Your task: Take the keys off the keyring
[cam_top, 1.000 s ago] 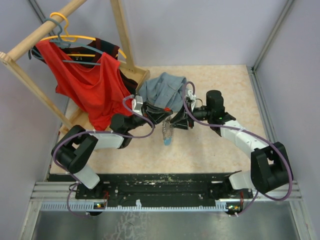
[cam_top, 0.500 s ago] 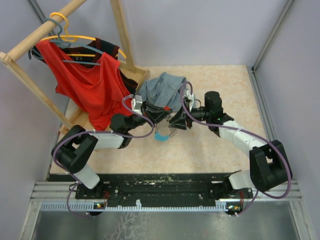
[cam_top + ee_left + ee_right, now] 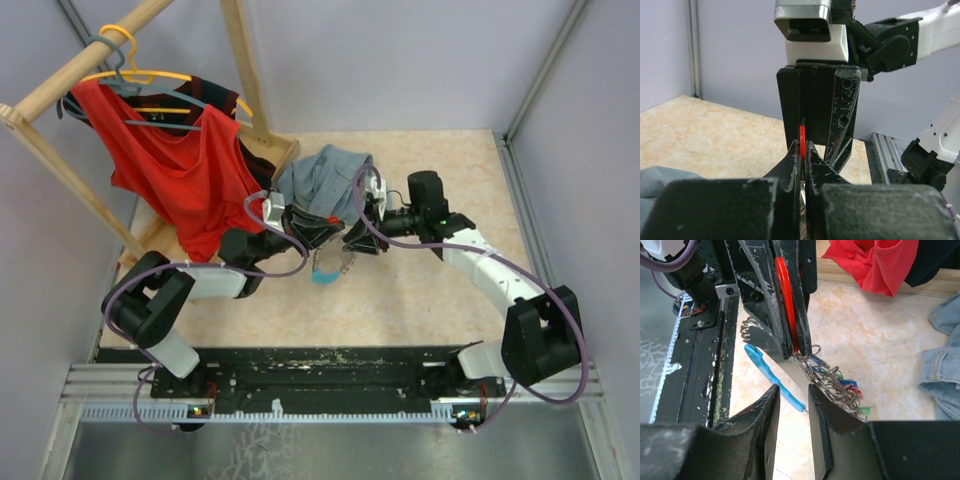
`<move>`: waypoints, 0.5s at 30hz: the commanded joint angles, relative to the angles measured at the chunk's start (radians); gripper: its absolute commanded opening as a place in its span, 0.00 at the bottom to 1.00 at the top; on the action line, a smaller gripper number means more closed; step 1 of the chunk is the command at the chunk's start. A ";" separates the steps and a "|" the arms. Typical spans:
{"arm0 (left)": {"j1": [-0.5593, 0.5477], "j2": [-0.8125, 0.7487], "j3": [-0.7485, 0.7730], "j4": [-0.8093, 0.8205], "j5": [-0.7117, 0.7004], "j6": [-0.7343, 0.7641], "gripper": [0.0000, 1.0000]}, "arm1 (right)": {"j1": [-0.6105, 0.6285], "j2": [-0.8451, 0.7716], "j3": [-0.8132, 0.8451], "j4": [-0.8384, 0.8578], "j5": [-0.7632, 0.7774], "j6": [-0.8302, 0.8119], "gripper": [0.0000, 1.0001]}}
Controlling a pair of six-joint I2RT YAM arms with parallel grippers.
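While clamped, left end effector point(image 3: 802, 152) — red key point(image 3: 802, 134)

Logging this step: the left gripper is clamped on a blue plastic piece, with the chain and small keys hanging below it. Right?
Wrong colour: the right wrist view shows the left gripper clamped on a red plastic piece; chain and small keys hang below.

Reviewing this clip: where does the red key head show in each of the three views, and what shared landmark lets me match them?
Top external: near the centre, a small red spot at the tip of the left claw.
Left wrist: centre of the picture, the red key head pinched in the left claw.
Right wrist: red key head at upper left of centre, between the same black fingers.
Shared landmark: the left claw, seen in all three views.
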 commanded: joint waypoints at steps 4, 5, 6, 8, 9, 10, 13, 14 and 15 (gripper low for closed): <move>0.005 -0.036 0.007 0.265 0.082 -0.009 0.00 | -0.027 -0.067 0.064 -0.152 0.015 -0.173 0.29; 0.005 -0.036 0.009 0.265 0.093 -0.012 0.00 | -0.027 -0.067 0.063 -0.151 0.019 -0.174 0.29; 0.005 -0.037 0.010 0.265 0.104 -0.014 0.00 | -0.027 -0.067 0.064 -0.149 0.019 -0.176 0.29; 0.005 -0.037 0.013 0.265 0.126 -0.018 0.00 | -0.027 -0.069 0.062 -0.149 0.017 -0.181 0.30; 0.005 -0.036 0.014 0.265 0.136 -0.023 0.00 | -0.027 -0.070 0.061 -0.148 0.015 -0.182 0.30; 0.005 -0.034 0.017 0.265 0.145 -0.029 0.00 | -0.027 -0.071 0.060 -0.147 0.009 -0.184 0.30; 0.005 -0.025 0.027 0.265 0.173 -0.045 0.00 | -0.027 -0.075 0.057 -0.138 -0.012 -0.181 0.32; 0.005 -0.023 0.031 0.265 0.181 -0.050 0.00 | -0.027 -0.076 0.056 -0.135 -0.017 -0.180 0.33; 0.005 -0.021 0.034 0.265 0.189 -0.055 0.00 | -0.027 -0.076 0.056 -0.135 -0.024 -0.181 0.33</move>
